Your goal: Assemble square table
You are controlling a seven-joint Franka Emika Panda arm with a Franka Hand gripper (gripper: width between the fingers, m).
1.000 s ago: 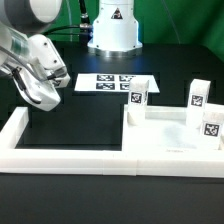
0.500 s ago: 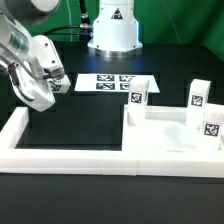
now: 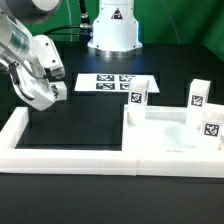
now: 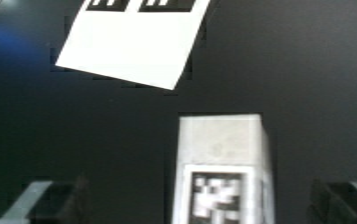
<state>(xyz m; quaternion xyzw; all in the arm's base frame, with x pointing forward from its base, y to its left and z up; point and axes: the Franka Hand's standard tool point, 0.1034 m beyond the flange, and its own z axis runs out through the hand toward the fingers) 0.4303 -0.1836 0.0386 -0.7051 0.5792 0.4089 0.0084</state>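
In the wrist view a white leg (image 4: pixel 221 165) with a black-and-white tag lies on the black table between my fingers (image 4: pixel 40 200). It touches neither. My gripper (image 4: pixel 194 203) is open around it. In the exterior view my gripper (image 3: pixel 54 96) hangs low at the left, and that leg is mostly hidden behind it. The square tabletop (image 3: pixel 160 138) lies flat at the exterior view's right. Three more tagged legs stand upright on or by it: one at its left corner (image 3: pixel 137 98), one at the back right (image 3: pixel 197 95) and one at the right (image 3: pixel 210 126).
The marker board (image 3: pixel 111 83) lies behind the gripper and shows ahead in the wrist view (image 4: pixel 136 45). The low white border wall (image 3: pixel 70 156) runs along the front and the left side. A white robot base (image 3: pixel 112 28) stands at the back.
My gripper has opened wider. The tabletop and the three standing legs have not moved.
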